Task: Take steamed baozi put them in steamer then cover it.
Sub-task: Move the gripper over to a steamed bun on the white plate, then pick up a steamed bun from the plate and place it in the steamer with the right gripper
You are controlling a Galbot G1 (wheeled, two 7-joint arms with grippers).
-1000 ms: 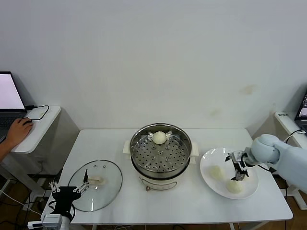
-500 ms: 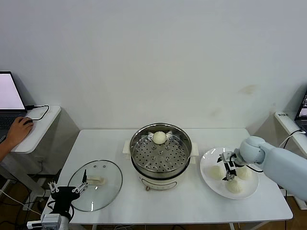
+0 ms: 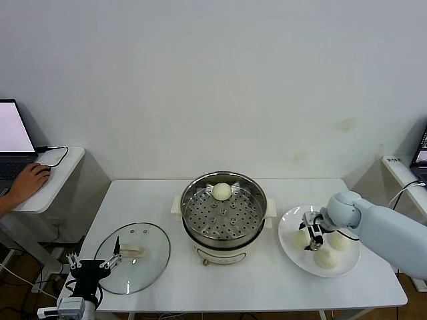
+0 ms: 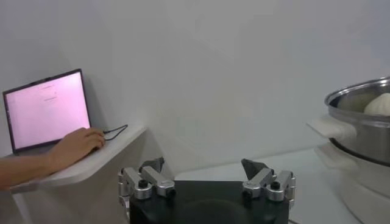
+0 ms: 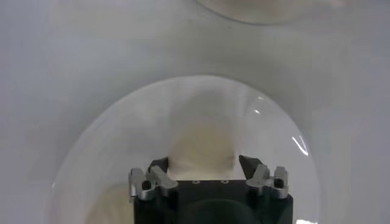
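right gripper (image 3: 311, 235) | reaching down over plate (image 3: 290, 252) | fingers astride baozi (image 5: 201, 149) (grip unclear)

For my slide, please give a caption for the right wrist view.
Right claw straddling a baozi on the white plate.

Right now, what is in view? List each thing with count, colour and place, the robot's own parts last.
steamed baozi: four, cream-white; one in the steamer, three on the plate.
steamer: one, steel on a cream base; table centre.
cover: one, clear glass; flat on the table, left of the steamer.
plate: one, white; table right.
table: one, white.
laptops: two, one on each side desk.
person's hand: one, at the left laptop.
left gripper: open, by the cover.
right gripper: fingers around a plate baozi.
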